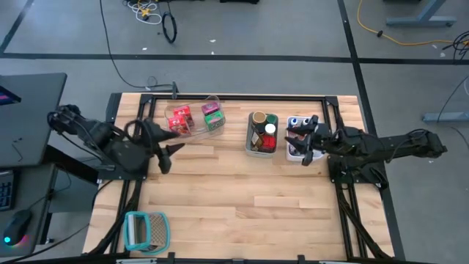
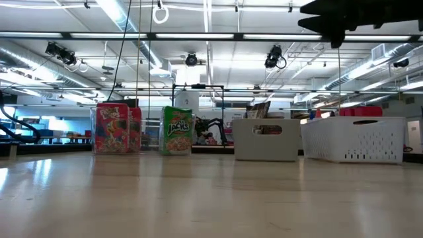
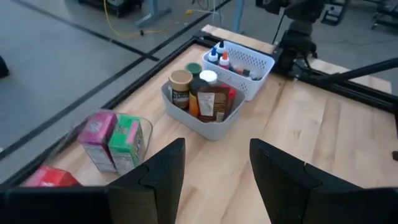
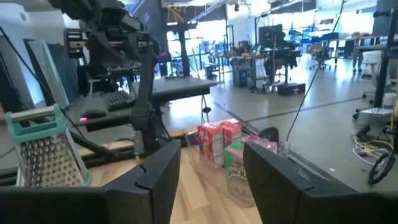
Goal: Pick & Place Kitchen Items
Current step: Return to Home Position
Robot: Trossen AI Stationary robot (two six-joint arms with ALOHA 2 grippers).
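A workshop with a grey floor and loose cables surrounds the pale wooden plank table (image 1: 242, 198), along whose far edge the kitchen items sit sorted. Red packets (image 1: 179, 119) and green packets (image 1: 213, 117) stand upright in the clear plastic bin (image 3: 147, 128). A brown jar with a tan lid (image 3: 181, 87) and other jars fill the grey tub (image 1: 248, 138). Small capped bottles (image 3: 219, 56) stand in the white perforated basket (image 3: 258, 78). A teal-and-white ribbed grater (image 1: 146, 229) lies alone near the front left corner. No item shows loose on the table, so the sorting looks finished and only the retreat to rest remains. The right gripper (image 1: 300, 144) hangs over the white basket, and the low view suggests it is well above the rim. Its fingers (image 4: 158, 174) are spread and hold nothing. The left gripper (image 1: 171, 157) sits just in front of the clear bin, and its fingers (image 3: 163, 174) are likewise parted and empty. To do this step well, the right arm would best rise straight up before folding back toward its base. That way no finger catches the basket wall or tips a bottle. The left arm should draw back toward its own side, away from the clear bin, at an easy pace. Both pairs of fingers can stay empty as the arms settle.
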